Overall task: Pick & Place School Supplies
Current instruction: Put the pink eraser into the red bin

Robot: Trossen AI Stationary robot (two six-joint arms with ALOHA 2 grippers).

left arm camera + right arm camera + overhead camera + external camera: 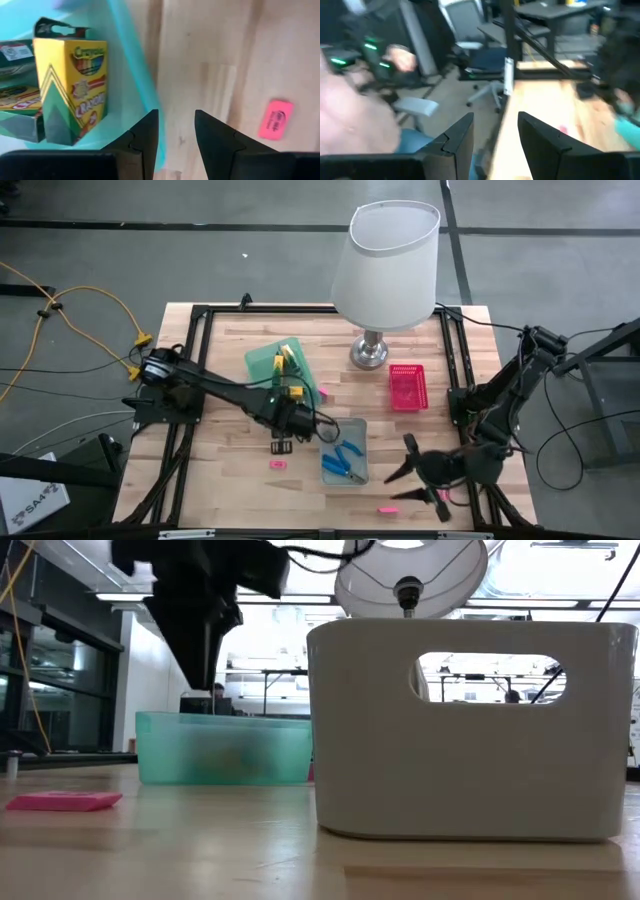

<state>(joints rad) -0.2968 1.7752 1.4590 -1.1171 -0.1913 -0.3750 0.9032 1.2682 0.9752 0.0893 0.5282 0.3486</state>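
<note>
Yellow-and-green crayon boxes [75, 85] stand and lie in the green tray [262, 360]. Blue-handled pliers [345, 463] lie in the grey tray [356, 430]. Flat pink erasers lie on the wood: one [277, 464] near the front, also in the low view [65, 801], one [387, 509] at the near edge, one [322, 392] beside the green tray. My left gripper [284, 438] [176, 135] points down over bare table just outside the green tray's wall, open and holding nothing, with a pink eraser [276, 119] off to one side. My right gripper [402, 462] [495, 132] hangs open and about level over the table's near right part.
A big white-shaded lamp [392, 270] stands at the far middle, with a pink tray [407, 387] beside its foot. Black frame rails [197, 380] run along the table's sides. In the right wrist view a person's hand [400, 57] shows in the room beyond the table.
</note>
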